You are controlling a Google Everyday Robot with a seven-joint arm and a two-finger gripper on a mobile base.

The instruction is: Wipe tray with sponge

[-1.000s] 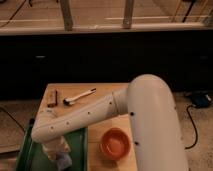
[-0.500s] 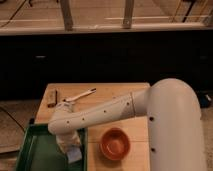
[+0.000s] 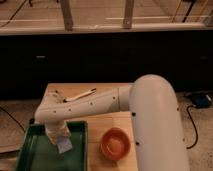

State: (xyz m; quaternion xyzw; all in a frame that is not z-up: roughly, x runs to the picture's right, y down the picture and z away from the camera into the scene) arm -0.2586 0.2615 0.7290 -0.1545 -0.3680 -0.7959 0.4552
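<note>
The dark green tray point(image 3: 34, 156) lies at the front left, partly over the wooden table's edge. My gripper point(image 3: 59, 140) points down over the tray's right half, at the end of the white arm that reaches in from the right. It is shut on the small pale blue-white sponge point(image 3: 64, 146), which hangs above the tray floor. The gripper's housing hides the top of the sponge.
A round orange bowl point(image 3: 116, 144) stands on the wooden table point(image 3: 107, 123) just right of the tray. A long pale-handled utensil point(image 3: 80, 95) lies at the table's back. The big white arm link point(image 3: 155, 125) covers the table's right side. A dark cabinet stands behind.
The gripper with the sponge slid right across the tray, then back a little to the left. The arm's large link swung back left.
</note>
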